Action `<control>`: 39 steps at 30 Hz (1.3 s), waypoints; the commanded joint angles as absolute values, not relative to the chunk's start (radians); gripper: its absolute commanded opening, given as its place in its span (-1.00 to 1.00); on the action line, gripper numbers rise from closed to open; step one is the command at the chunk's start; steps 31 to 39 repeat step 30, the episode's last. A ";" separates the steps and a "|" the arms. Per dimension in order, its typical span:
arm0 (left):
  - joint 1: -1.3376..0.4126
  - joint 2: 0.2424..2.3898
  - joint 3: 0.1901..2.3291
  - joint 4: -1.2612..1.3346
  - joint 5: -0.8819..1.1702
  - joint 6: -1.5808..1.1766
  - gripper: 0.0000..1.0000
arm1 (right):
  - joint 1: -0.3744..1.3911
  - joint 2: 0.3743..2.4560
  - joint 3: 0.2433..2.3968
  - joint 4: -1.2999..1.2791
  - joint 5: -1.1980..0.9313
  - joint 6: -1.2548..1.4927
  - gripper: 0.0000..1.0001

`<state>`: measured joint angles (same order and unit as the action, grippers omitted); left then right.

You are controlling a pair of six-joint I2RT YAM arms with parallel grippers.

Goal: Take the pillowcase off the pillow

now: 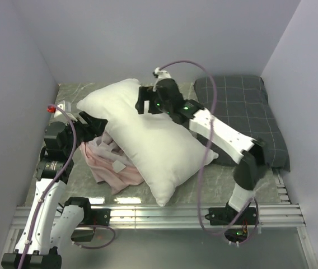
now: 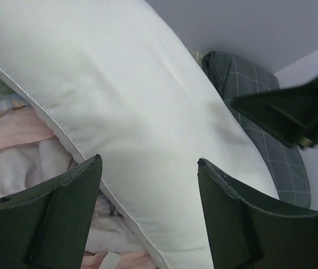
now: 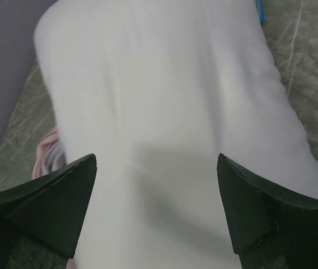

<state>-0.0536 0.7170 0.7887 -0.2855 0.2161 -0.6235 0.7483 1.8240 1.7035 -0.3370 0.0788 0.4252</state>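
The bench point(image 1: 220, 180) carries the white pillow point(image 1: 148, 140), which lies slantwise just under my right hand point(image 3: 156, 157) and straight ahead of my left hand point(image 2: 149, 162), with the grey pillow point(image 1: 243, 112) off to the right of my right hand. The pillowcase point(image 1: 106, 167) is off the pillow, a crumpled pink heap below my left hand, partly tucked under the pillow's edge. Both my hands have their fingers spread apart, clamped on nothing.

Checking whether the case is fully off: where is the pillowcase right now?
In the top view the pillowcase lies crumpled on the left side of the table, beside the left gripper, its right edge tucked under the white pillow.
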 commanded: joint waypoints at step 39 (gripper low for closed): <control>-0.054 0.609 0.747 -0.206 0.299 -0.523 0.50 | 0.749 0.925 0.859 -0.160 0.216 0.422 0.98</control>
